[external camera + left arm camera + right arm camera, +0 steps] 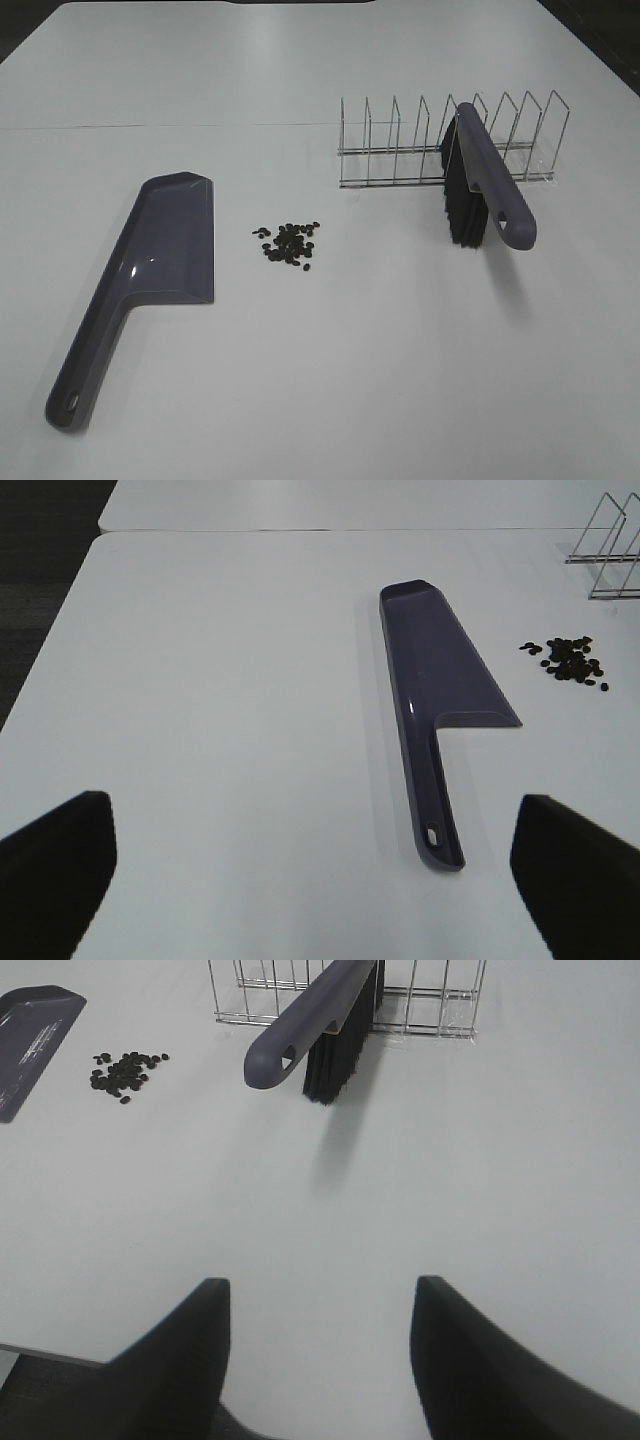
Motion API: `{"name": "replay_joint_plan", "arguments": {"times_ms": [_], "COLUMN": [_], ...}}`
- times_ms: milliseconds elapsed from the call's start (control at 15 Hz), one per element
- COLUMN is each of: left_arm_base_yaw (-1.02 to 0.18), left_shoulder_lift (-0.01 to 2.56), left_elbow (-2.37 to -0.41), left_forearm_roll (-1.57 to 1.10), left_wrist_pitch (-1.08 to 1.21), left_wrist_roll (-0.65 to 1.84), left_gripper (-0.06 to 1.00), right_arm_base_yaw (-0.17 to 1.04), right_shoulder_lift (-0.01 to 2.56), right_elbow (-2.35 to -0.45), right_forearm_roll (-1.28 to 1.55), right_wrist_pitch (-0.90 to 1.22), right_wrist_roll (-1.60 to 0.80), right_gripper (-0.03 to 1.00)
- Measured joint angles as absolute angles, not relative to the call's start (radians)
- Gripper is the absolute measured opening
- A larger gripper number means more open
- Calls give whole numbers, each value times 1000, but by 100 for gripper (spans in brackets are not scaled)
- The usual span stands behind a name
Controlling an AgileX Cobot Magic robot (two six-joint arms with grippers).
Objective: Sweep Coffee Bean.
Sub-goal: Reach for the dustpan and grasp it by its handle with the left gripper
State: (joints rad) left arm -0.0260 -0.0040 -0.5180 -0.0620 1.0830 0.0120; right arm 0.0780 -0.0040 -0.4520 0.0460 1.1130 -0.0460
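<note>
1. Exterior high: a loose cluster of tiny dark brown coffee beans [290,243] lies mid-frame on the white table [330,400], just right of a flat grey-purple plastic dustpan [165,255]. Upper right, a grey-purple, black-bristled brush [488,175] leans in a wire rack [395,152].
2. Left wrist: left gripper [312,800] jaws wide, empty, apart from the dustpan [440,680].
3. Right wrist: right gripper [322,1285] jaws partly apart, holding nothing, well apart from the brush [300,1035] and the beans [125,1072].

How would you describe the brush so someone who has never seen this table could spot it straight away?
On the white table, find the wire rack toward the far right. The brush rests in that rack, its handle end poking out toward the near edge. Unlike the flat dustpan of the same grey-purple, it has black bristles.
</note>
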Motion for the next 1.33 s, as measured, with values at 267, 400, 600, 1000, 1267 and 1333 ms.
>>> {"name": "replay_joint_plan", "arguments": {"times_ms": [267, 400, 600, 1000, 1267, 1333], "left_arm_base_yaw": [-26, -26, -26, -26, -26, -26], "left_shoulder_lift": [-4, -4, -4, 205, 577, 656], "left_elbow": [-518, -518, -518, -603, -760, -800], "left_forearm_roll": [-62, -62, -62, -61, -47, -46], "left_wrist_pitch": [1083, 1083, 1083, 1144, 1218, 1218], "left_wrist_roll": [12, 12, 13, -62, -108, -112], "left_gripper": [99, 99, 99, 99, 99, 99], "right_arm_base_yaw": [78, 78, 78, 78, 78, 78], "right_shoulder_lift": [-4, -4, -4, -4, -4, -4], "right_elbow": [-452, -452, -452, -452, -452, -452], "right_forearm_roll": [46, 46, 46, 46, 46, 46], "right_wrist_pitch": [1113, 1113, 1113, 1113, 1113, 1113], "right_wrist_roll": [-46, -46, -46, -46, -46, -46], "right_gripper": [50, 50, 50, 50, 50, 50]}}
